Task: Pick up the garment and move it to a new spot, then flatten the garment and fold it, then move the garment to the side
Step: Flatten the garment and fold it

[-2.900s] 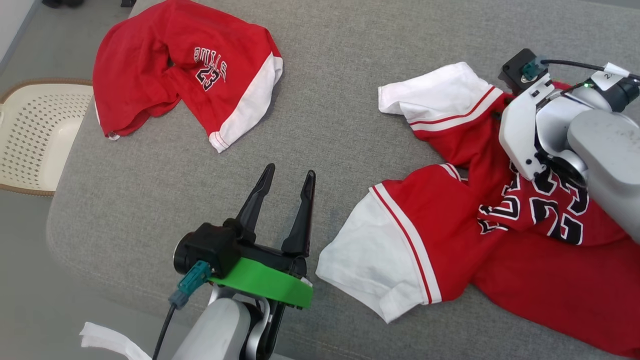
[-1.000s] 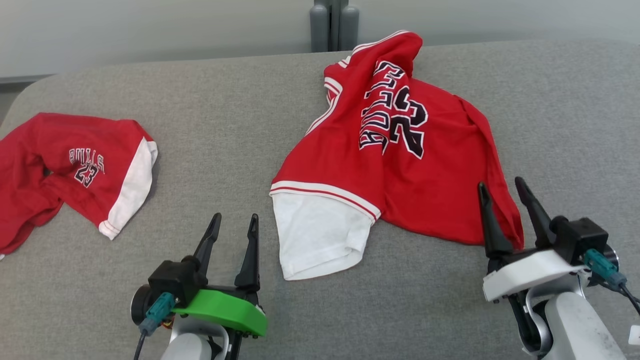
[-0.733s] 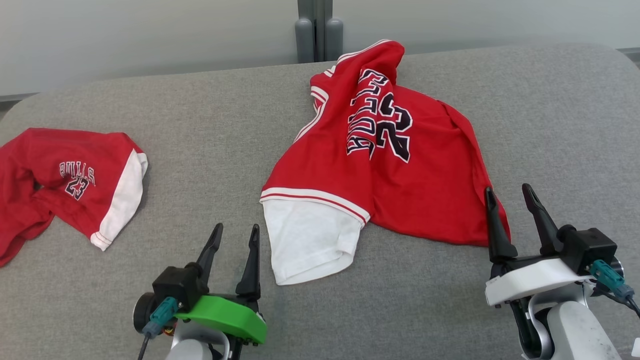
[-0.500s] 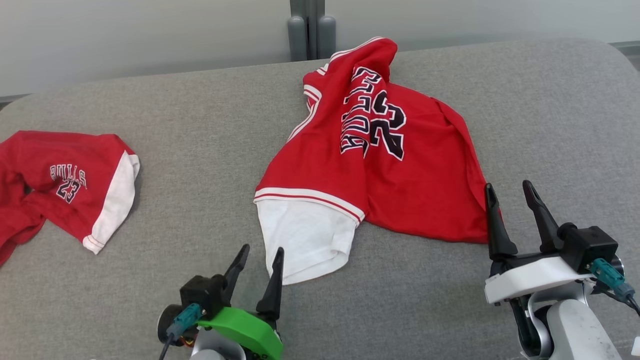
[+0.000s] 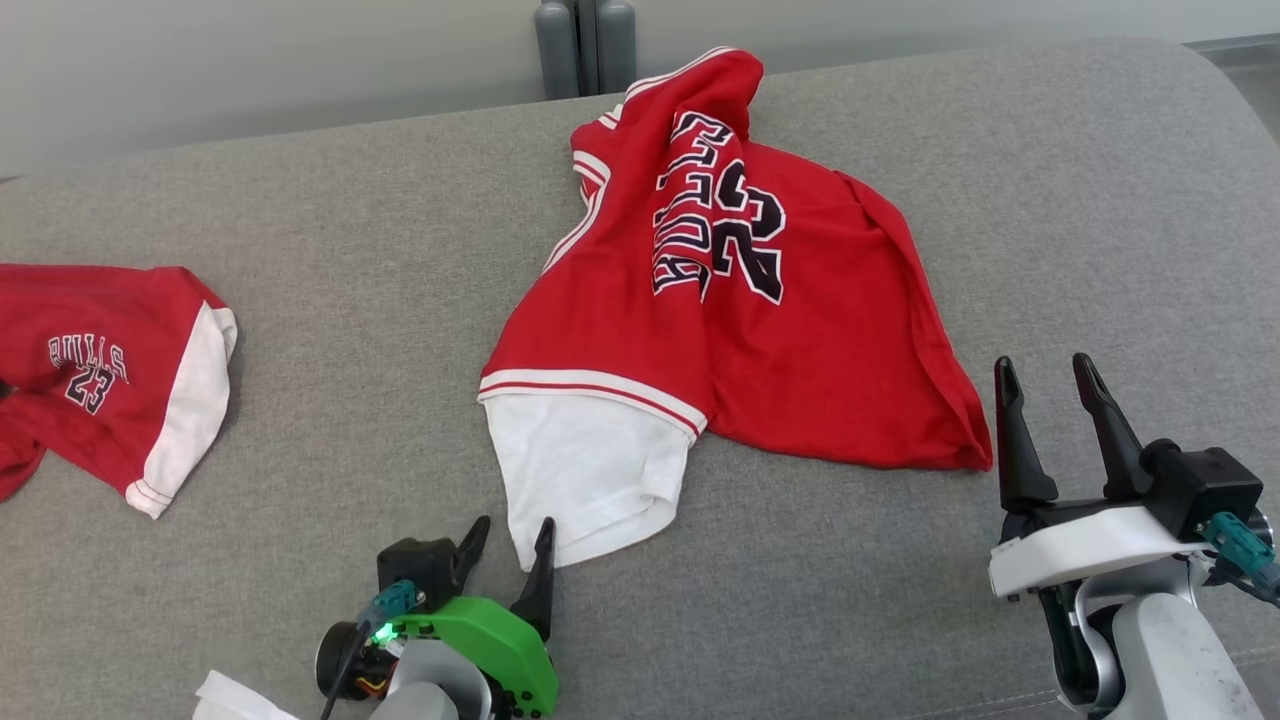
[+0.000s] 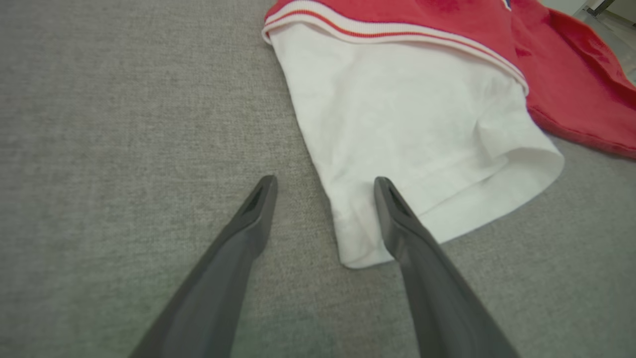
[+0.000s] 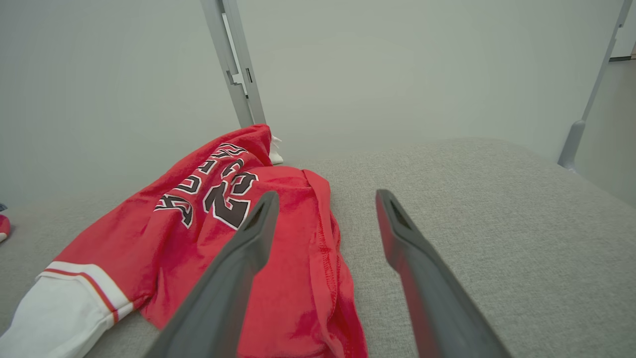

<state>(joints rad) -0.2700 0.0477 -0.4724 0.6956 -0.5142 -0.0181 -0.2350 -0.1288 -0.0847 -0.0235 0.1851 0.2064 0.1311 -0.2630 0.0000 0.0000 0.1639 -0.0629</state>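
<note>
Jersey print: the red jersey (image 5: 820, 340), at 12 o'clock in the head view, carries "BULLS" beside "23". The letters are large and black with white edges. They are turned on their side and read up the view.
Jersey print, right wrist view: at 10 o'clock the cloth is creased. "23" reads clearly. The word above it is partly lost in a fold.
Second print: the smaller red garment (image 5: 150, 320), at 9 o'clock in the head view, carries a small dark "BULLS" over "23", slightly tilted.
</note>
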